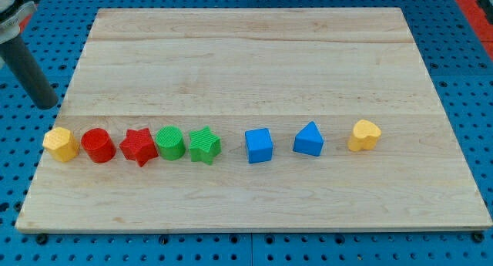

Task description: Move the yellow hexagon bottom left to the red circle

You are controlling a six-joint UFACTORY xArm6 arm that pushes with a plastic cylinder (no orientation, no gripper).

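The yellow hexagon [60,144] sits at the left edge of the wooden board [254,58], touching or almost touching the red circle [98,146] on its right. My rod comes in from the view's top left; my tip [48,104] rests just off the board's left edge, above and slightly left of the yellow hexagon, apart from it.
A row of blocks runs to the right of the red circle: a red star [139,146], a green circle [170,143], a green star [204,145], a blue cube [259,146], a blue triangular block [309,139] and a yellow heart-like block [364,135]. Blue pegboard [470,35] surrounds the board.
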